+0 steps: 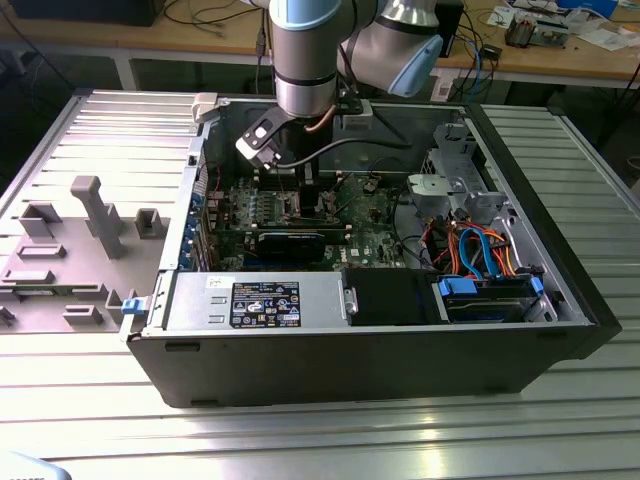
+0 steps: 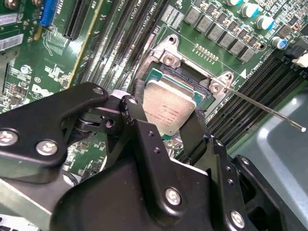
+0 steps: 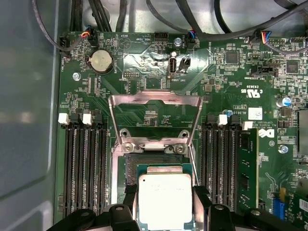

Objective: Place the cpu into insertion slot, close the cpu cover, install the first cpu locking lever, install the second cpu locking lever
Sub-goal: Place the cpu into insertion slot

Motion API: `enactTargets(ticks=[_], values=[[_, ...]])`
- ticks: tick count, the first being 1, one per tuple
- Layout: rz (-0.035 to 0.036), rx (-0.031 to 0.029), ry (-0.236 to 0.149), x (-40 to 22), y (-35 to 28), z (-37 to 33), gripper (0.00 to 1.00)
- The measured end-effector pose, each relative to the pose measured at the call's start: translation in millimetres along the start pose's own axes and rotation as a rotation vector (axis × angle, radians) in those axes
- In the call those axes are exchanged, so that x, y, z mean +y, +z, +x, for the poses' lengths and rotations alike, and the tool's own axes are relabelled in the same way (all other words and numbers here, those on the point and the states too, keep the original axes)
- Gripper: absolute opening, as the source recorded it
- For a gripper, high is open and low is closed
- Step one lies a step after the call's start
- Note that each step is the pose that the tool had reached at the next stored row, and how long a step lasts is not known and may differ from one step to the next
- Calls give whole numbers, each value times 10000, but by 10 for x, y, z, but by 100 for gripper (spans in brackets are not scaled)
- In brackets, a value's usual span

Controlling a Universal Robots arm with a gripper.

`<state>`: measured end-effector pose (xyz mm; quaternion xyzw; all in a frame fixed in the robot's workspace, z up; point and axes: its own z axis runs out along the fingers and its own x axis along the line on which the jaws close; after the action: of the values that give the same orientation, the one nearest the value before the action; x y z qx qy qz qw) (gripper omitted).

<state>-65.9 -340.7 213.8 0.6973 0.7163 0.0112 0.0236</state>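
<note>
Cpu (image 3: 163,199) sits clamped by two edges in your gripper (image 2: 166,122), hovering just over the insertion slot (image 3: 144,161). Keep it level, square its edges to the slot, ease straight down, no sliding. Beyond, cpu cover (image 3: 154,99) stands flipped open, clear

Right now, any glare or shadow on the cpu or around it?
Exterior view: strong glare on the table, case interior shadowed. First wrist view: cpu top bright and pale, no shadow across it. Second wrist view: soft sheen on it.
</note>
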Motion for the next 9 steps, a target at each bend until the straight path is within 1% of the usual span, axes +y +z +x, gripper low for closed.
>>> enactTargets(ticks=[3,6,9], values=[[1,-3,78,0,16,20,55],[4,-12,247,0,56,51,55],[6,-16,338,1,89,67,55]])
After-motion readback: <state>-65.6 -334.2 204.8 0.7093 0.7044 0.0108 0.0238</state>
